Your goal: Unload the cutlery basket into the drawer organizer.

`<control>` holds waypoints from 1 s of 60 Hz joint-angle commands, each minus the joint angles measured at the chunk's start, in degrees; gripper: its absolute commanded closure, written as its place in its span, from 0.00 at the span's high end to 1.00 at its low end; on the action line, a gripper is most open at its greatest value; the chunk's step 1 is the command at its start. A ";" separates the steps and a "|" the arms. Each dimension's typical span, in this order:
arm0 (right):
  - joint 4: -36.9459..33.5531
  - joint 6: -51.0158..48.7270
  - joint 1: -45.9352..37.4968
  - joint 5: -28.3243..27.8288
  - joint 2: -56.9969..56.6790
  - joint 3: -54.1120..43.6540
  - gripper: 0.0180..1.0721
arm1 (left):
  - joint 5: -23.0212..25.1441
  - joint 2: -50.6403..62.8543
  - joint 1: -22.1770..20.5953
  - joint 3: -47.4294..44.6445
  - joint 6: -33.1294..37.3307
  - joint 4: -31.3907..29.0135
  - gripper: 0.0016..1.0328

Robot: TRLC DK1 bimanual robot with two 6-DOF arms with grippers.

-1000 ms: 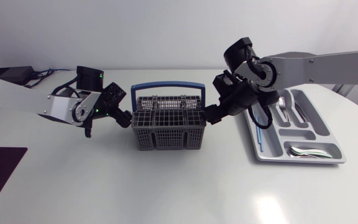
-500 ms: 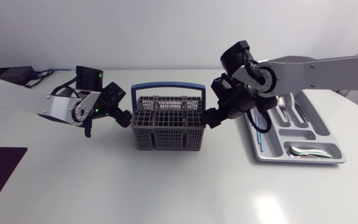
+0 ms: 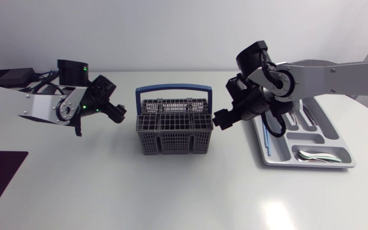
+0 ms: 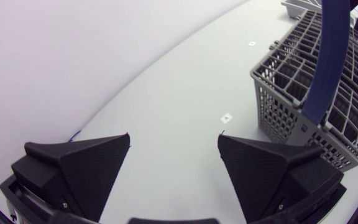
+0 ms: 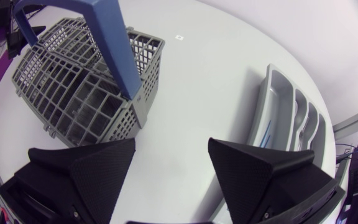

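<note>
White table (image 3: 171,191) seen from above, with both arms entering from the sides. Left arm (image 3: 37,105) lies over the far-left part of the table. Left gripper (image 3: 117,112) points right toward the basket but stands apart from it; its fingers (image 4: 86,165) are spread wide, with only bare table between them. Basket (image 3: 174,126), a grey grid of compartments, stands upright at the table's middle, and its blue handle (image 3: 173,89) arches over the far side. Right gripper (image 3: 222,119) hangs just beside the basket's right wall, between basket and organizer; its fingers are likewise wide apart and hold nothing. Right arm (image 3: 328,69) runs off to the right, passing over the organizer's far end. Organizer (image 3: 297,136), a grey tray of long compartments, lies at the right. Forks (image 3: 289,106) sit in a far compartment, spoons (image 3: 312,155) in the near crosswise one, and a thin blue item (image 3: 268,142) in the leftmost slot.
</note>
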 commanded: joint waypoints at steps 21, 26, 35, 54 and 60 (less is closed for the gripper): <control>0.19 -4.19 -5.65 0.43 -16.56 -5.64 0.95 | 1.49 -25.48 4.34 -9.99 -7.80 -0.72 0.95; 0.46 -5.59 -8.28 -0.19 -19.46 -6.79 0.95 | 1.49 -29.88 3.90 -12.36 -7.45 -0.90 0.95; 1.51 -7.88 -12.33 -1.33 -24.39 -10.39 0.95 | 1.40 -39.28 2.23 -17.90 -7.01 1.56 0.95; 4.32 -11.04 -18.65 -1.77 -36.43 -18.30 0.95 | -3.26 -53.70 0.74 -23.78 -8.77 4.46 0.95; 5.38 -11.48 -20.94 -1.95 -39.33 -20.76 0.95 | -3.26 -58.53 -1.81 -27.04 -10.44 3.23 0.95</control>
